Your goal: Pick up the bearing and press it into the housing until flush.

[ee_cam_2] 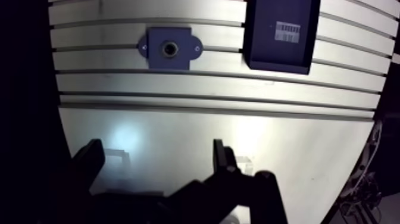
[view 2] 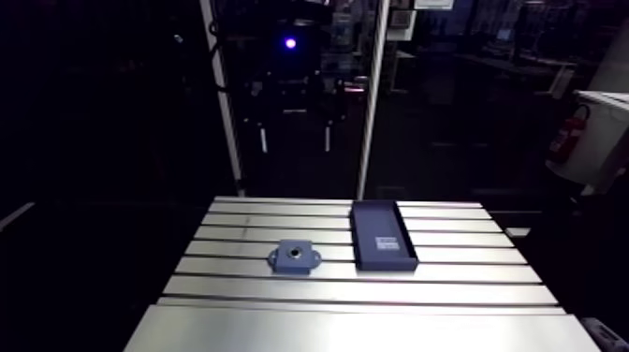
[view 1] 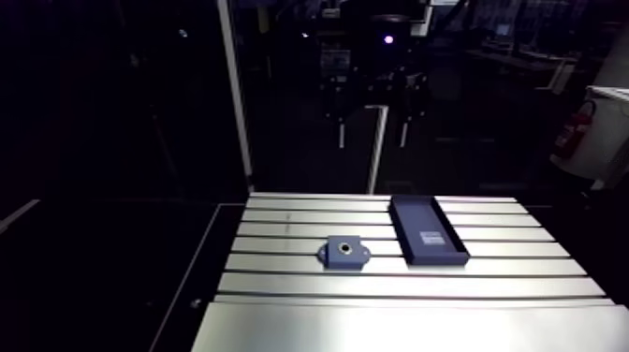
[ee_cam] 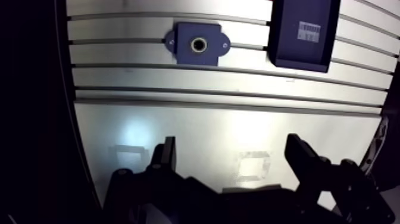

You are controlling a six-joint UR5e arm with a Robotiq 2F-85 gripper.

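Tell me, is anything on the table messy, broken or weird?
Nothing is spilled, tipped or broken. The blue housing lies flat on the slotted table, with the dark tray beside it, not touching. One odd thing: no loose bearing shows anywhere; the tray holds only a white label. The gripper hangs open and empty.

Blue on silver
Mid-blue housing (ee_cam: pixel 197 43) with dark bore; navy tray (ee_cam: pixel 297 55) bearing a white barcode label (ee_cam: pixel 309 31); silver table (ee_cam: pixel 208 125) striped by dark parallel slots
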